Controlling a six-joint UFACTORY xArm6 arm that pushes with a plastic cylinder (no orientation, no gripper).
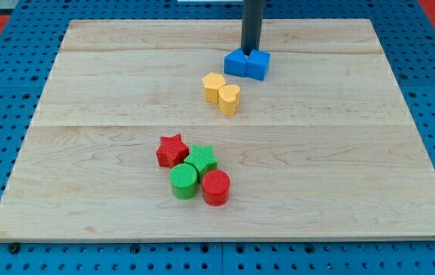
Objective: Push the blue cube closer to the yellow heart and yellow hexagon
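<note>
A blue cube (257, 65) sits near the view's top centre, touching a second blue block (236, 63) on its left. My tip (251, 50) stands right behind the two blue blocks, at the seam between them, on their top side. The yellow hexagon (213, 86) and the yellow heart (229, 98) sit touching each other, a short way down and to the left of the blue blocks, with a small gap between the groups.
A cluster lies lower in the middle of the wooden board (355, 153): a red star (172, 150), a green star (202, 159), a green cylinder (184, 181) and a red cylinder (216, 187). Blue pegboard surrounds the board.
</note>
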